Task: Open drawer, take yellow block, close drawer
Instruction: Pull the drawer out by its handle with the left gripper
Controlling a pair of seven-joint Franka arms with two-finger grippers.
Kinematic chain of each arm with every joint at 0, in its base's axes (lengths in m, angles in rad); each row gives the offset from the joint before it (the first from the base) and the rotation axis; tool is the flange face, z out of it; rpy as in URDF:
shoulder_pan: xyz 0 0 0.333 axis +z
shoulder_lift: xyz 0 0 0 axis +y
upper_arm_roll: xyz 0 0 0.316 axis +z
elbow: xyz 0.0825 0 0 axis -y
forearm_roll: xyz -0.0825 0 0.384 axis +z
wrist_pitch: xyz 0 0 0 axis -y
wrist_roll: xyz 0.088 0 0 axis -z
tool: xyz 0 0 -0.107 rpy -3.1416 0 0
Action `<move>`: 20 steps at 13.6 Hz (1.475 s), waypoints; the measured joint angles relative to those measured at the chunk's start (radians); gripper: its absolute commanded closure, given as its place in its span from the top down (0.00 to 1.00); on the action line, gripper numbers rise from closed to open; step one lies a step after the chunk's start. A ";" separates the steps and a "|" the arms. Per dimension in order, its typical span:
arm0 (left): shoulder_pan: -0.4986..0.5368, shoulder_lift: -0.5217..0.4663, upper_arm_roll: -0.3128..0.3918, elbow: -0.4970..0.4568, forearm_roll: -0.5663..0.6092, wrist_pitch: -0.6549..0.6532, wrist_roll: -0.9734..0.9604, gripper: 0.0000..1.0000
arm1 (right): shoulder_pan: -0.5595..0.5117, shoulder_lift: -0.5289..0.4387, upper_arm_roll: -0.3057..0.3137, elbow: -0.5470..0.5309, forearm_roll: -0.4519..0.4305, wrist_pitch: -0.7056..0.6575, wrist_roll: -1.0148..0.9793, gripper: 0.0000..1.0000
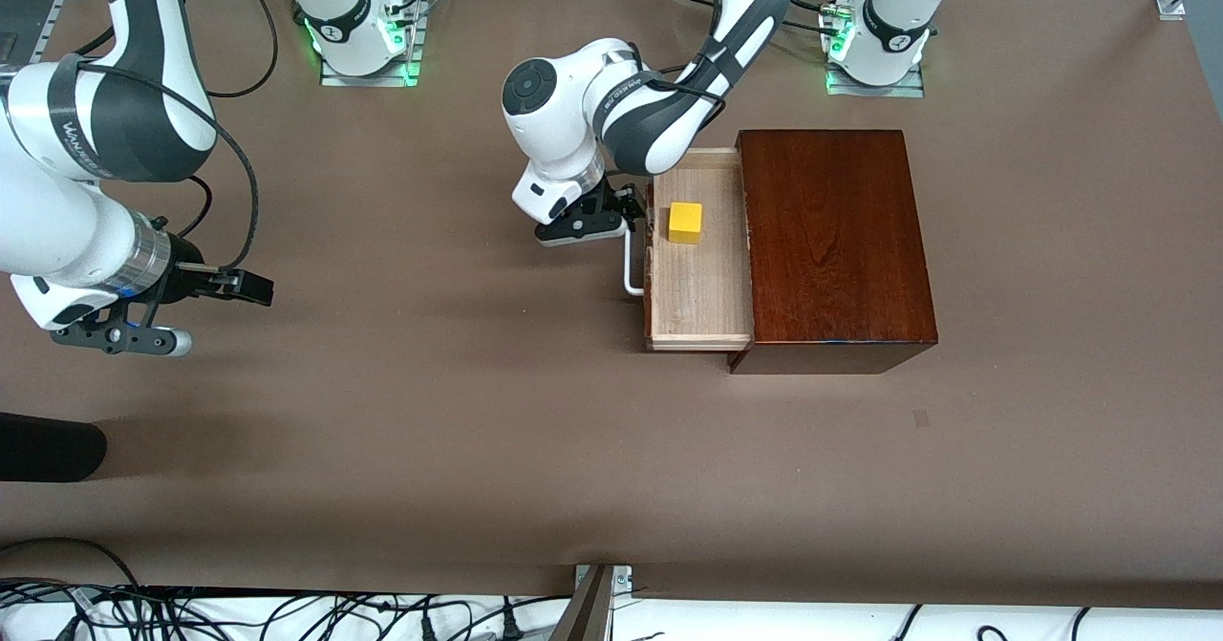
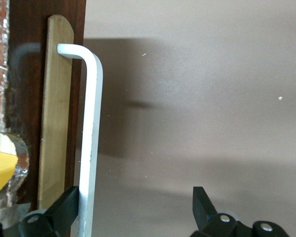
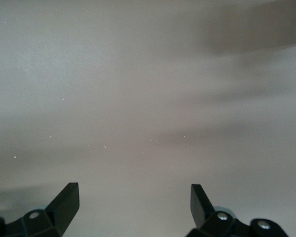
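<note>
Already open: drawer [image 1: 697, 288] out, block [image 1: 685, 222] inside. Left gripper [image 1: 626, 216] at handle [image 2: 91, 138], jaws wide, astride it. Right gripper [image 1: 205, 311] waits, jaws wide. Next: pick block.

Both my glossy white Franka arms [image 1: 611, 106] have dark grey joint bands, with loose black cables [image 1: 239, 154] looping along them. Their white bases [image 1: 358, 25] glow green at the foot and carry small red caps. My black two-finger grippers [image 3: 133, 202] have wedge-shaped fingertips [image 2: 202, 202] and silver screws [image 3: 33, 215].
</note>
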 measured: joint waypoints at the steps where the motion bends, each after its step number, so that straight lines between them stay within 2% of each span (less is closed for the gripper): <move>1: -0.001 0.003 0.000 0.005 0.000 0.000 0.000 1.00 | 0.000 0.000 0.000 0.000 0.000 0.000 0.000 1.00; 7: -0.004 0.012 -0.001 0.023 -0.003 -0.004 -0.005 1.00 | 0.000 0.000 0.000 0.000 0.000 0.000 0.000 1.00; 11: -0.011 0.013 -0.008 0.076 -0.035 -0.020 -0.020 1.00 | 0.000 0.000 0.000 0.002 0.000 0.000 0.000 1.00; 16: -0.008 0.009 -0.002 0.122 -0.035 -0.103 -0.015 1.00 | -0.001 -0.019 -0.033 0.010 0.000 -0.015 0.000 1.00; 20: 0.067 -0.040 0.004 0.214 -0.036 -0.211 0.043 1.00 | -0.001 -0.041 -0.035 0.010 0.002 -0.044 0.000 1.00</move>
